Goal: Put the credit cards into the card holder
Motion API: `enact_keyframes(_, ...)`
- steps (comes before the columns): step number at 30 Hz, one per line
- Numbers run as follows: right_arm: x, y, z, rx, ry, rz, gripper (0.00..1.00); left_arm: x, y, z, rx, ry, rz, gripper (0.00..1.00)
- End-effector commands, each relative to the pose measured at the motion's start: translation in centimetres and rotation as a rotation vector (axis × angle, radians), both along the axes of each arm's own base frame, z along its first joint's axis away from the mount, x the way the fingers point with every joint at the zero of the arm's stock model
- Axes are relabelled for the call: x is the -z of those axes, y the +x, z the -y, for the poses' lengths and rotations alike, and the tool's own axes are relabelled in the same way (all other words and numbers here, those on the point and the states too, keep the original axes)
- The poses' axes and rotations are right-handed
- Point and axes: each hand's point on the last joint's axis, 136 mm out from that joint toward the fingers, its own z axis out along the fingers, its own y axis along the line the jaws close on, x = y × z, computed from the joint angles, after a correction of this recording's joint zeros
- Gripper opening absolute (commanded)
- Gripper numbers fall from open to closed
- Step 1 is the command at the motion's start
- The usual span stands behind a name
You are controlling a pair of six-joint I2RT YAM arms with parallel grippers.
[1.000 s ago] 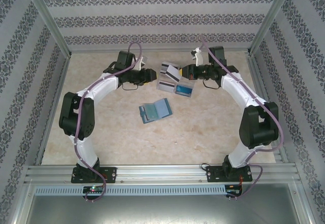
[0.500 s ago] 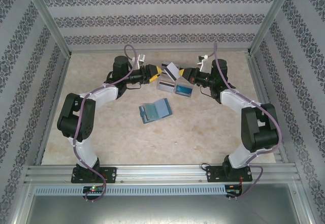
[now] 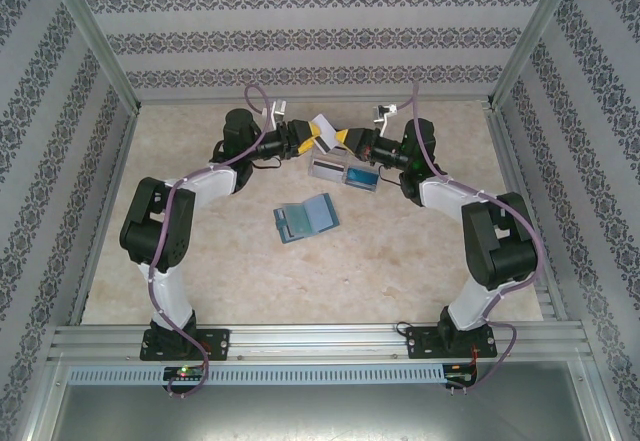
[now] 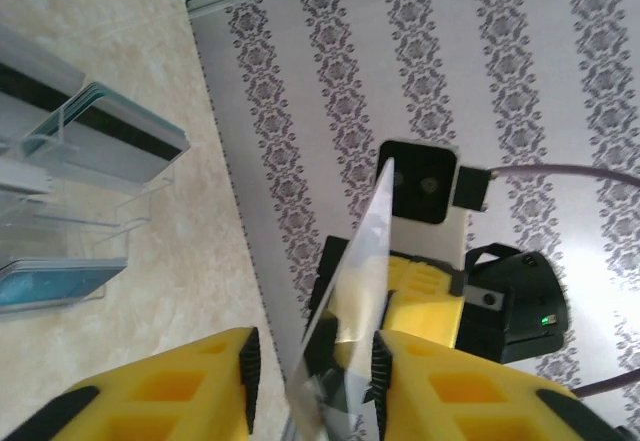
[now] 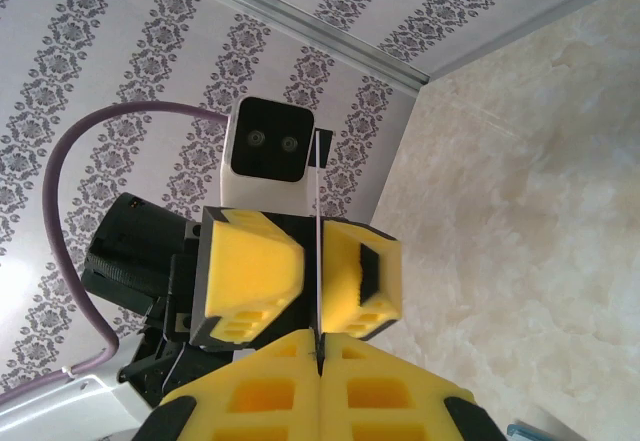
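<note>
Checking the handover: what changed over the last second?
The left gripper moved right and now sits open around the card, which the right gripper, shut on it, carried slightly left. The card holder and the remaining cards stayed put.

A white-grey lifted card [image 3: 322, 129] stands tilted in the air, pinched by the right fingers [image 5: 390, 391]. Near it a striped card [image 3: 325, 168] and a teal card [image 3: 362, 178] sit side by side. The slate-blue card holder [image 3: 306, 219] lies open on the counter [image 3: 420, 251], apart from them.
</note>
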Motion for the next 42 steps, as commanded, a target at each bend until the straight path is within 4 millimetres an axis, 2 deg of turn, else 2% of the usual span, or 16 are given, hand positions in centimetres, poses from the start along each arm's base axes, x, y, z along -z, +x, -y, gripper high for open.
enact_keyframes(1, -1.0, 0.0, -0.3, -0.021, 0.024, 0.043, 0.02, -1.9, 0.3, 0.5, 0.019, -0.045, 0.074, 0.27)
enact_keyframes(6, -0.4, -0.3, -0.3, -0.023, 0.007, 0.038, 0.04, -2.4, 0.7, 0.3, 0.013, -0.035, 0.086, 0.1)
enact_keyframes(9, -0.3, -0.7, -0.1, -0.031, -0.03, 0.045, 0.18, -2.4, 0.6, 0.3, 0.022, -0.013, 0.089, 0.0)
enact_keyframes(11, 0.0, -0.7, 0.6, -0.038, -0.063, 0.033, 0.31, -2.2, 0.4, 0.5, 0.038, 0.015, 0.088, 0.0)
enact_keyframes(15, -0.7, 0.1, 2.7, -0.054, -0.075, 0.02, 0.36, -1.9, -0.3, 0.8, 0.102, 0.062, 0.081, 0.0)
enact_keyframes(17, -1.0, 0.3, 2.9, -0.1, -0.07, 0.001, 0.36, -1.8, -0.7, 0.9, 0.128, 0.077, 0.081, 0.0)
enact_keyframes(25, -1.7, -0.6, 1.1, -0.265, -0.041, -0.017, 0.37, -2.5, -2.0, 1.6, 0.222, 0.099, 0.097, 0.0)
enact_keyframes(33, -0.5, -1.1, 0.2, -0.295, -0.05, -0.047, 0.38, -3.4, -2.3, 2.0, 0.257, 0.067, 0.111, 0.0)
enact_keyframes(42, -0.9, -1.3, -0.3, -0.315, -0.048, -0.04, 0.32, -3.2, -2.8, 2.5, 0.289, 0.084, 0.105, 0.0)
